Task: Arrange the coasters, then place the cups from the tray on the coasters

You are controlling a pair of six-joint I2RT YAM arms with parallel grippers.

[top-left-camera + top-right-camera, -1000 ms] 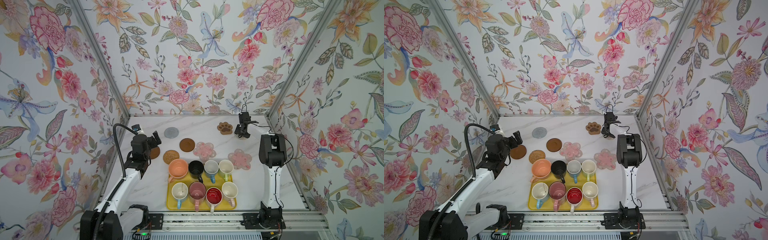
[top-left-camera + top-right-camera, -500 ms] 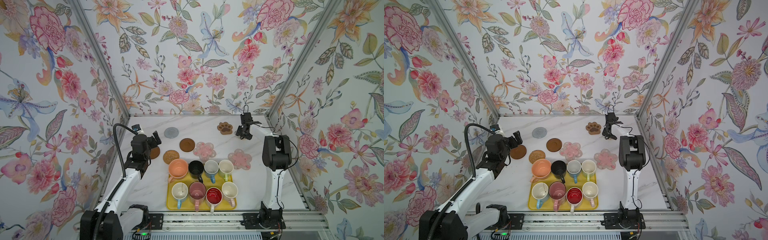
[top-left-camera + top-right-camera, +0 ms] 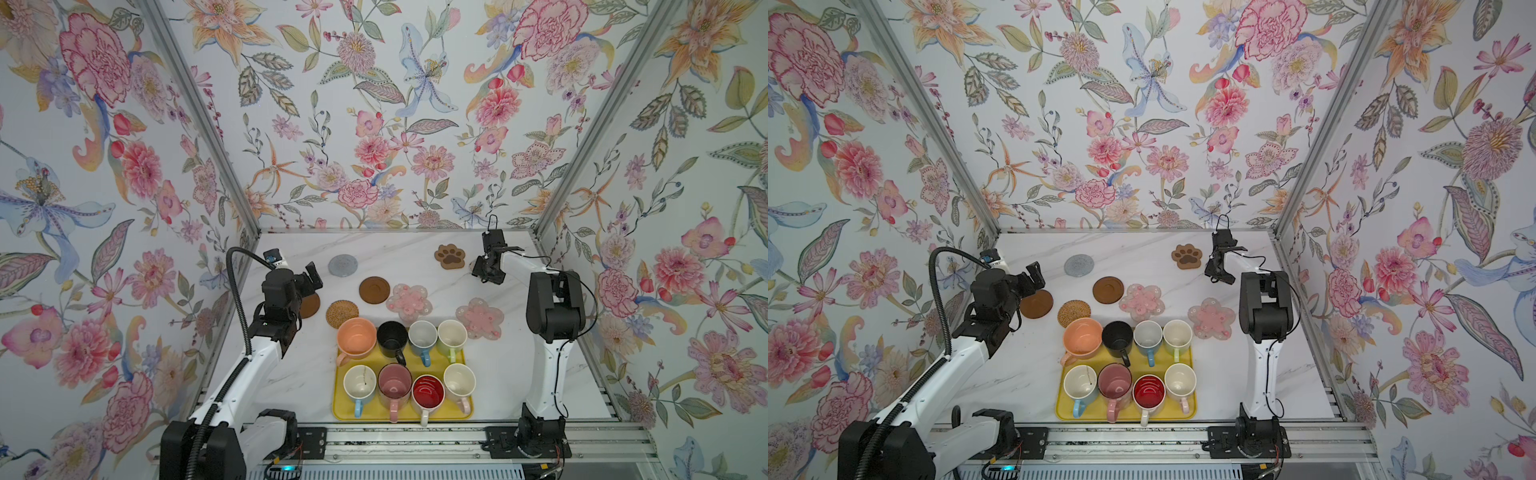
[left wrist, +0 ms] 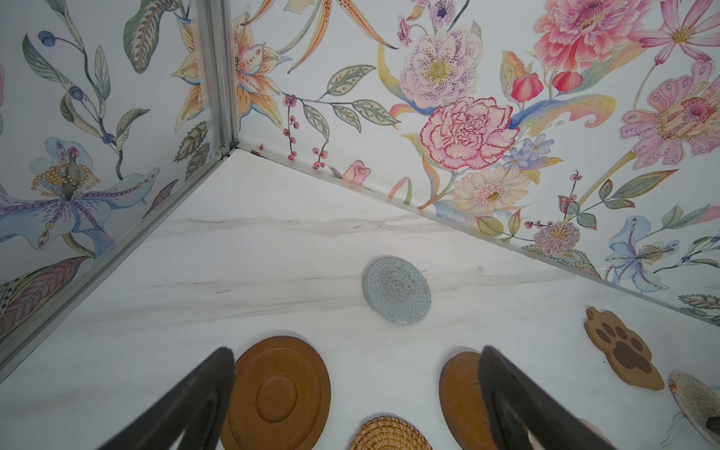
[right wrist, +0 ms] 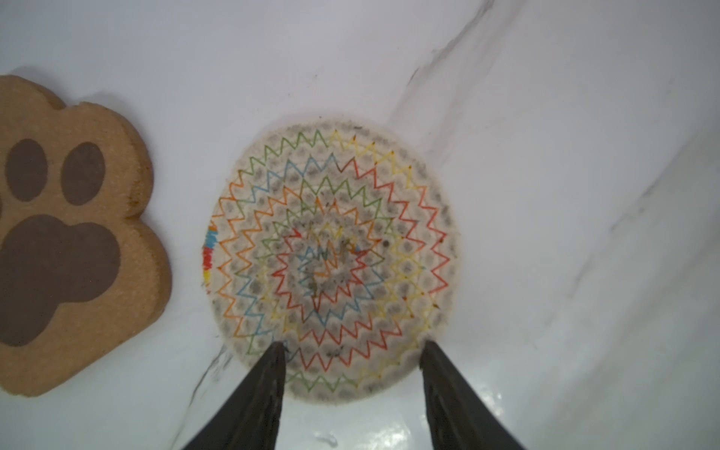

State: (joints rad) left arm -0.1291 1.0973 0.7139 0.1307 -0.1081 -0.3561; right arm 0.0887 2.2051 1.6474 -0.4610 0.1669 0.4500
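Several cups, among them a peach one (image 3: 356,337) and a black one (image 3: 392,338), stand on the yellow tray (image 3: 465,409). Behind it lie the coasters: grey round (image 3: 343,264), two dark brown discs (image 3: 374,289) (image 3: 311,306), rattan (image 3: 342,314), two pink flowers (image 3: 409,298) (image 3: 480,318), brown paw (image 3: 449,256). My right gripper (image 5: 352,345) hovers open beside the paw (image 5: 70,233), tips over the near edge of a pale round coaster (image 5: 335,253) with coloured zigzag stitching, lying flat. My left gripper (image 4: 356,350) is wide open and empty above the left brown disc (image 4: 278,393).
Flowered walls close the marble table (image 3: 291,374) at the back and on both sides. The right arm's dark elbow (image 3: 552,303) stands close to the right wall, beside the right pink flower. A metal rail (image 3: 415,440) runs along the front edge.
The right arm's elbow has shifted slightly toward the right wall while its gripper stays beside the paw coaster. The left arm has not moved.
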